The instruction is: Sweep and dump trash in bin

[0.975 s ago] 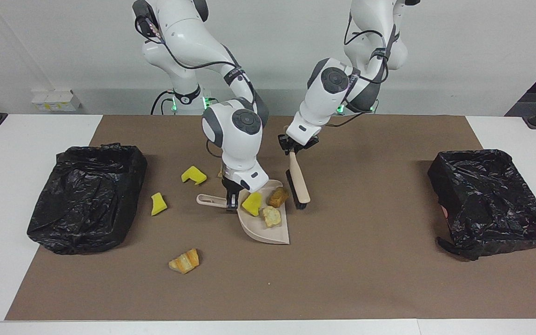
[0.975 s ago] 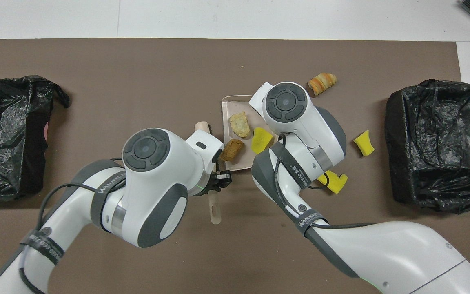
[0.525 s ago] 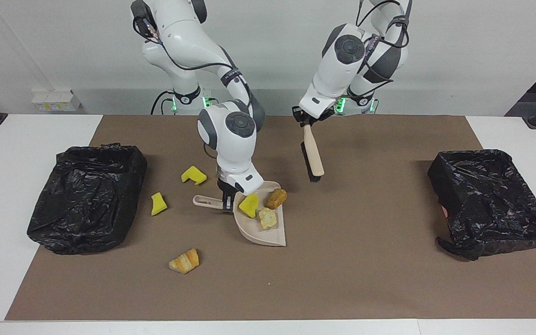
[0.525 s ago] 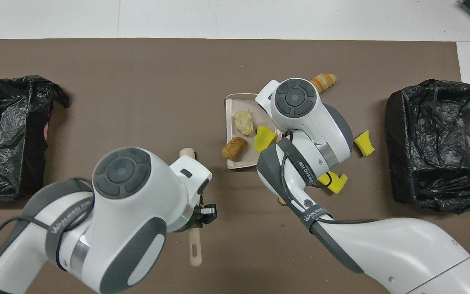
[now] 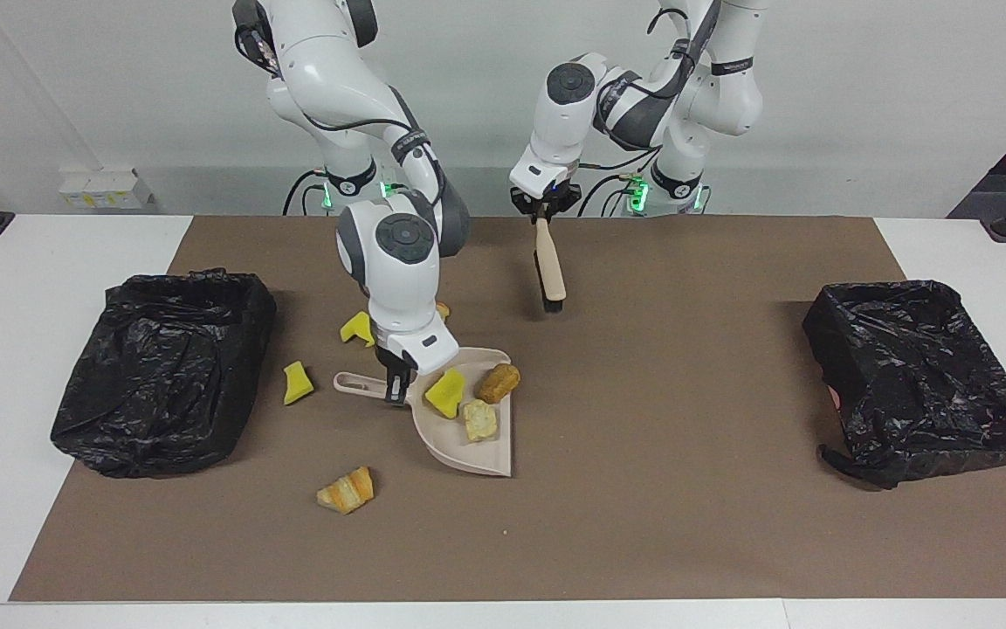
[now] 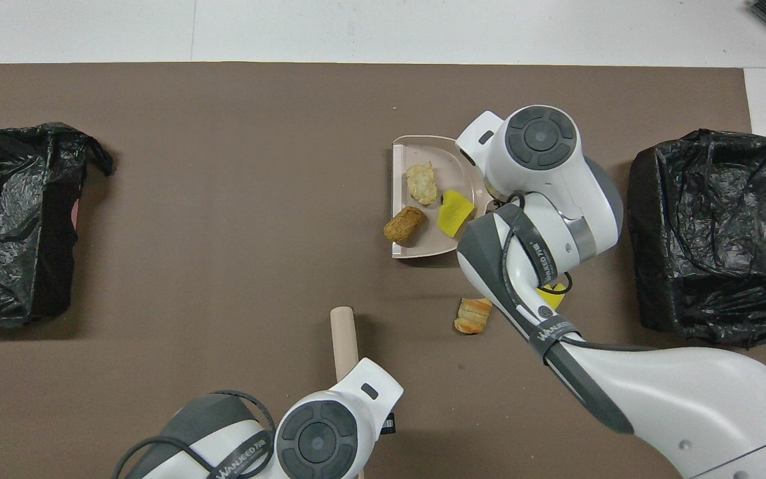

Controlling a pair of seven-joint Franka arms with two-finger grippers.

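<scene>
The right gripper (image 5: 396, 390) is closed on the handle of the beige dustpan (image 5: 477, 450). The pan sits near the middle of the brown mat (image 5: 643, 524). Its handle points toward the right arm's end of the table, and its wide, flat mouth faces the left arm's end.

Three bits of trash lie in the pan: a yellow sponge chunk (image 5: 444, 392), a pale bread piece (image 5: 479, 420) and a brown bread piece (image 5: 499, 382). The brown one lies slanted at the pan's open edge.

A striped croissant piece (image 5: 346, 490) lies on the mat, farther from the robots than the pan. Its long axis runs slanted across the table. A second yellow sponge chunk (image 5: 297, 383) lies between the pan's handle and the black bin bag at the right arm's end (image 5: 162, 367). A third yellow chunk (image 5: 354, 329) and another bread piece (image 6: 473, 315) lie nearer to the robots, partly hidden by the right arm.

The left gripper (image 5: 543, 213) is closed on a hand brush (image 5: 548, 266). The brush hangs over the mat, bristles down. Another black bin bag (image 5: 922, 376) sits at the left arm's end.
</scene>
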